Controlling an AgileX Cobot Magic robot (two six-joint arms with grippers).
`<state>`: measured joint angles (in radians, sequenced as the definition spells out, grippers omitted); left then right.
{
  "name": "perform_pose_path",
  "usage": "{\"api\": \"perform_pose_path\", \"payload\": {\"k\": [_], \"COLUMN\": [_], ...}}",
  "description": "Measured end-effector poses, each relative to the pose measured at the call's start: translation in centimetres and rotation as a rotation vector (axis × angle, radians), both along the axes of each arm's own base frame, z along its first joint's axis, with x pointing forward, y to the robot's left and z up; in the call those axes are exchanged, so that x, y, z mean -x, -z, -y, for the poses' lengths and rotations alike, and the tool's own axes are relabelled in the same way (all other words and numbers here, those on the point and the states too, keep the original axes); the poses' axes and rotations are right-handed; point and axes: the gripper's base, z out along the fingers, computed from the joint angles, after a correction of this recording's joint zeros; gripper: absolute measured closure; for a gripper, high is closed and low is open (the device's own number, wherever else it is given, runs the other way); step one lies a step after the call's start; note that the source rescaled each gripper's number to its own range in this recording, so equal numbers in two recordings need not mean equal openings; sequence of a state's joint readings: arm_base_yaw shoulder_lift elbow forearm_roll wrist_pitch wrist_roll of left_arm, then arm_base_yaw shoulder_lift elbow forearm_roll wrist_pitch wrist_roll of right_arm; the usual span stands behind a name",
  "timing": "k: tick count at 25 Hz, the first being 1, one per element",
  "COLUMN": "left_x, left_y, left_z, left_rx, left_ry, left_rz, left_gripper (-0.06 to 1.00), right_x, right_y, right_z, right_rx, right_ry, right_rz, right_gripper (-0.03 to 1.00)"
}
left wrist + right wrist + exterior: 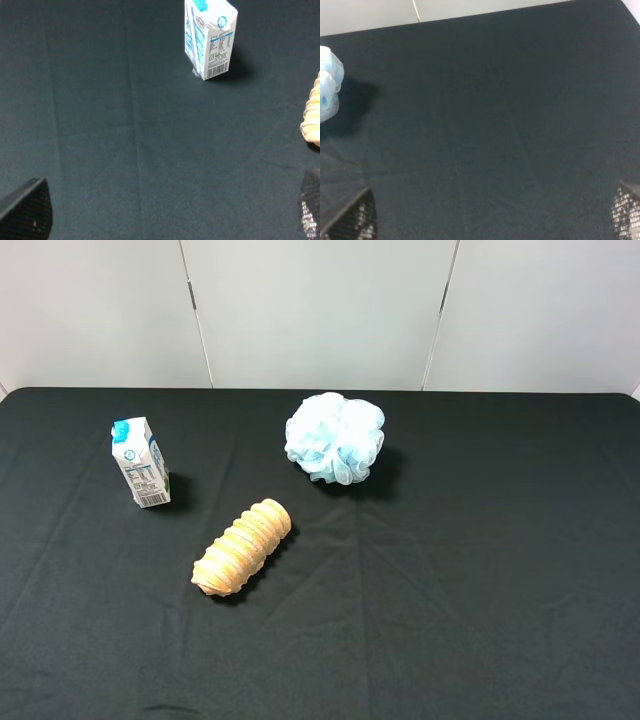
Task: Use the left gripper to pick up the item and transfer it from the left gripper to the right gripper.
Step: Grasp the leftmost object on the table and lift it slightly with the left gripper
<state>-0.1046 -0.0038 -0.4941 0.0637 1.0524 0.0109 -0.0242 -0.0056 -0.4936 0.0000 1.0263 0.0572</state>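
The item, a small white carton (140,462) with a light-blue top and a barcode, stands upright on the black cloth at the left. In the left wrist view it (209,37) stands well ahead of my left gripper (167,215). That gripper is open and empty, with only its two black fingertips (27,212) showing, wide apart above bare cloth. My right gripper (487,220) is also open and empty over bare cloth, with its fingertips (625,215) far apart. Neither arm shows in the exterior high view.
A ribbed orange-tan roll (242,547) lies diagonally right of and nearer than the carton; its end shows in the left wrist view (312,117). A pale-blue bath pouf (335,437) sits at the back middle and shows in the right wrist view (329,82). The black cloth (480,580) covers the table.
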Motion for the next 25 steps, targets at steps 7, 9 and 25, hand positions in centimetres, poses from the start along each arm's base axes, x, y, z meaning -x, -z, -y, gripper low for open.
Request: {"api": "perform_pose_path", "payload": {"k": [7, 9, 25], "left_x": [0.0, 0.0, 0.0], "left_y": [0.0, 0.0, 0.0], "left_z": [0.0, 0.0, 0.0], "left_rx": [0.0, 0.0, 0.0], "left_ry": [0.0, 0.0, 0.0], "left_rz": [0.0, 0.0, 0.0], "left_gripper": [-0.03, -0.03, -0.03], "right_x": [0.0, 0.0, 0.0], "right_y": [0.0, 0.0, 0.0], "right_z": [0.0, 0.0, 0.0], "right_rx": [0.0, 0.0, 0.0], "right_ry": [0.0, 0.0, 0.0], "right_rz": [0.0, 0.0, 0.0], "right_gripper": [-0.03, -0.03, -0.03]}}
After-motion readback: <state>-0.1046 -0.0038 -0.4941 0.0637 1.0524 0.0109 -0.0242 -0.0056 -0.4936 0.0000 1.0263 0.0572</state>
